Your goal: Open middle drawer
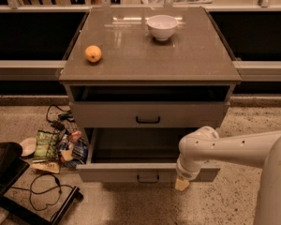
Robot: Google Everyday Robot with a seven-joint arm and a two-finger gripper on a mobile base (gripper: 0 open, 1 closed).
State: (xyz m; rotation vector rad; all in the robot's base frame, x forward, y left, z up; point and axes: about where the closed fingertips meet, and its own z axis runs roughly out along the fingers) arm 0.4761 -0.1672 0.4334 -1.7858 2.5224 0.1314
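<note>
The middle drawer (112, 172) stands pulled out from the grey cabinet (150, 111). Its plain grey inside looks empty, and its small black loop handle (148, 177) sits at the middle of the front. My gripper (181, 184) hangs from the white arm (225, 149) at the right part of the drawer's front, low near the floor and to the right of the handle. It is apart from the handle. The drawer above (147, 115) is shut, with its own black handle.
An orange (93, 53) and a white bowl (162, 27) sit on the cabinet top. Snack bags (61, 146), a white plate (27, 146) and black cables (44, 191) lie on the floor to the left. A black object (2, 170) stands at the far left.
</note>
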